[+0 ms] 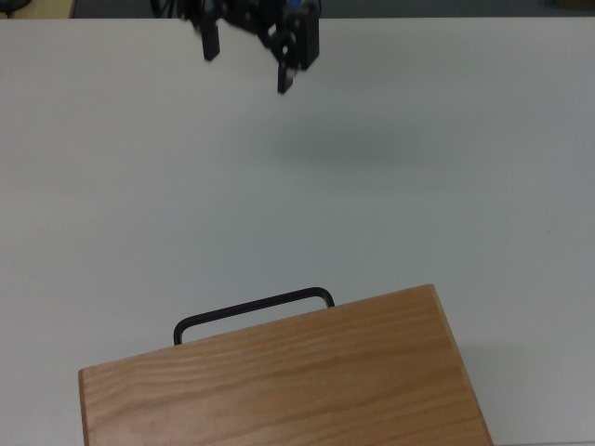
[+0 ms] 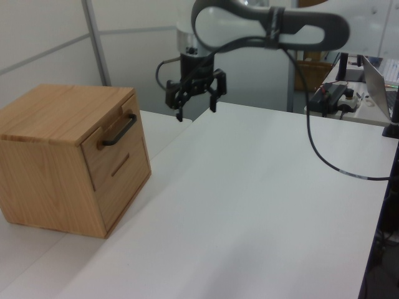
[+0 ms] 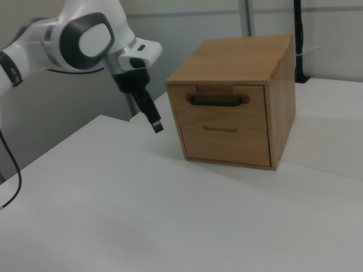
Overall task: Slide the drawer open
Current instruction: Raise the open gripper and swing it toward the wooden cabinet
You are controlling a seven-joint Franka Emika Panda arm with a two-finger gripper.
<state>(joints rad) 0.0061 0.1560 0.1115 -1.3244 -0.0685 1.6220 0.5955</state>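
Note:
The drawer point(image 3: 222, 110) is the upper one in a light wooden cabinet point(image 2: 50, 162), its front flush with the cabinet face. Its black bar handle point(image 1: 251, 311) pokes out from under the top board in the top view, and the handle point(image 2: 118, 129) also shows in the left view. My gripper point(image 1: 247, 60) hangs open in the air with nothing between its fingers, far from the handle at the top view's upper edge. In the left view the gripper point(image 2: 196, 111) is to the right of and above the handle. In the right view the gripper point(image 3: 157, 126) is left of the cabinet.
A lower drawer front point(image 3: 227, 139) with a thin slot sits under the upper one. The white table point(image 2: 249, 205) spreads out in front of the cabinet. A black cable point(image 2: 324, 156) trails from the arm. Equipment point(image 2: 333, 96) stands at the left view's far right.

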